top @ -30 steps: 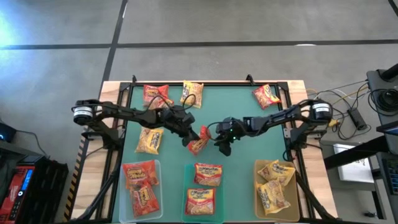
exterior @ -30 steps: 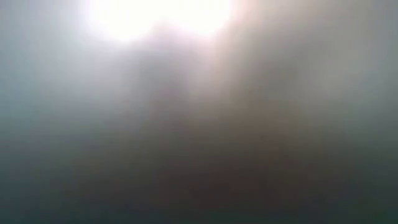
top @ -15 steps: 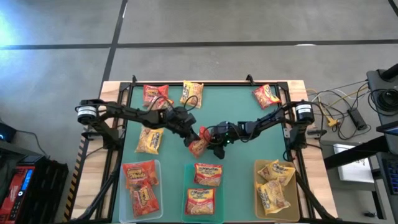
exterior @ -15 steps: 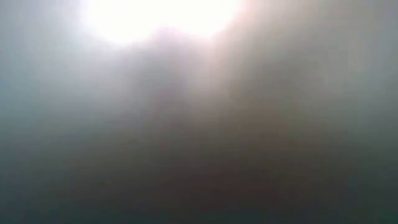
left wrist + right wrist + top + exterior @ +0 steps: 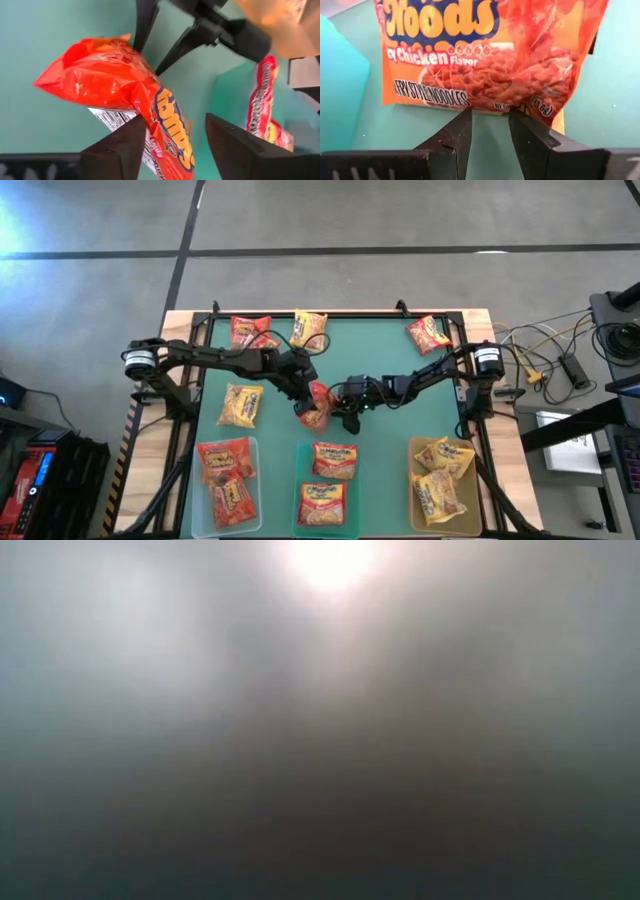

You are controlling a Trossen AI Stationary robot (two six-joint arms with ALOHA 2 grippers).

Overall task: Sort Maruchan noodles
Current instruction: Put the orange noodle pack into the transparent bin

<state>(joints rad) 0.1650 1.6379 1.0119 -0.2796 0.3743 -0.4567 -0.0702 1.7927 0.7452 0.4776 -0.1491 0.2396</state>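
An orange-red Maruchan noodle packet (image 5: 316, 408) sits mid-table between my two grippers. My left gripper (image 5: 175, 125) is open, and the packet's printed end (image 5: 172, 150) runs between its fingers. My right gripper (image 5: 490, 112) comes from the table's right. A gap shows between its fingertips, which stand at the packet's opposite edge (image 5: 485, 102). Loose packets lie at the far edge (image 5: 250, 332) (image 5: 308, 330) (image 5: 428, 334), and a yellow one (image 5: 240, 405) lies at the left. The low view shows only glare. My left gripper stands open around the packet's printed end (image 5: 165, 135), which leans toward one finger (image 5: 127, 142). I cannot tell whether they touch. My right gripper's fingertips (image 5: 460, 125) reach the packet's bottom edge (image 5: 470, 107), slanting down from the table's right. I cannot tell whether they touch it.
Three clear bins line the near edge. The left bin (image 5: 200, 480) holds red packets, the middle bin (image 5: 300, 480) orange ones and the right bin (image 5: 415, 480) yellow ones. A black frame (image 5: 330, 315) borders the green mat.
My right gripper has come toward the table's left and down, up to the packet, then kept still. My left gripper has tipped at the wrist. The packet has shifted slightly toward the far left and shows more of its face.
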